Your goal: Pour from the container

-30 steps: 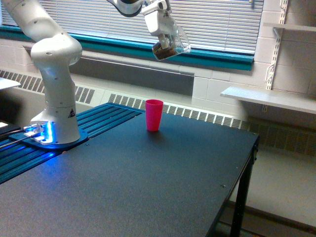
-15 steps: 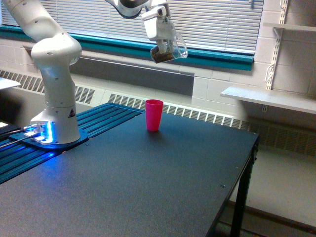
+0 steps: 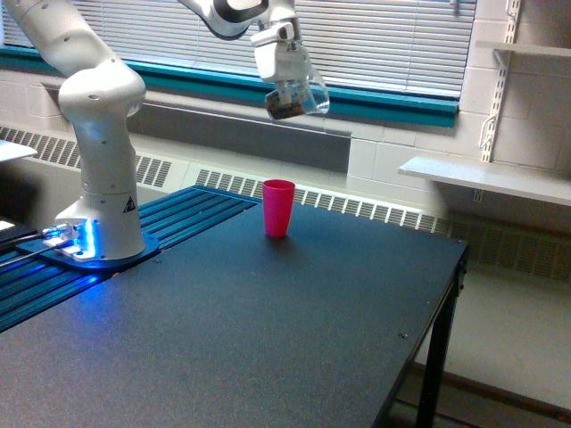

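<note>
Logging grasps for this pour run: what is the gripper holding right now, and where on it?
The gripper holds the clear cup of brown granules, tilted in the air; the exact place of the hold cannot be told.

No readable text — only a small, illegible triangular mark on the arm's base (image 3: 128, 203).

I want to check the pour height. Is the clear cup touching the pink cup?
Apart. The exterior view shows the clear cup held high by the tool, with open background between it and the pink cup.

Tilted clear cup (image 3: 297, 98) in tool (image 3: 287, 86), high above pink cup (image 3: 277, 207).
</note>
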{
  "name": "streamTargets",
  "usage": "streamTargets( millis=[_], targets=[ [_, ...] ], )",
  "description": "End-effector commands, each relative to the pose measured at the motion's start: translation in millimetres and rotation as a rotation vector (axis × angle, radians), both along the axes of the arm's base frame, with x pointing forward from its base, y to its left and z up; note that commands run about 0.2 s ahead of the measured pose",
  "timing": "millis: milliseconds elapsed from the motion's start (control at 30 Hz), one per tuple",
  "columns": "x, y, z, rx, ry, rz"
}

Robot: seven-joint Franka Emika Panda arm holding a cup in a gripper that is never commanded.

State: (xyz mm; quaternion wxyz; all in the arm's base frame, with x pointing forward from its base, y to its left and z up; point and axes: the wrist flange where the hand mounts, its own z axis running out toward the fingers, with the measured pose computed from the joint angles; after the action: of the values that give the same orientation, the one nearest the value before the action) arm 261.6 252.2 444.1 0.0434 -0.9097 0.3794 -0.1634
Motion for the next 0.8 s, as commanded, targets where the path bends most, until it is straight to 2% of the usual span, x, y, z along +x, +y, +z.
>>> streamTargets(
  millis=[33, 200, 367, 800],
  targets=[
    [-20, -11, 1.8, 0.024, 0.005, -0.1],
    [-31, -20, -3.6, 0.028, 0.012, -0.138],
    [-37, -22, -11.5, 0.055, 0.024, -0.177],
    [-39, -12, -35.6, 0.093, 0.078, -0.175]
  ],
)
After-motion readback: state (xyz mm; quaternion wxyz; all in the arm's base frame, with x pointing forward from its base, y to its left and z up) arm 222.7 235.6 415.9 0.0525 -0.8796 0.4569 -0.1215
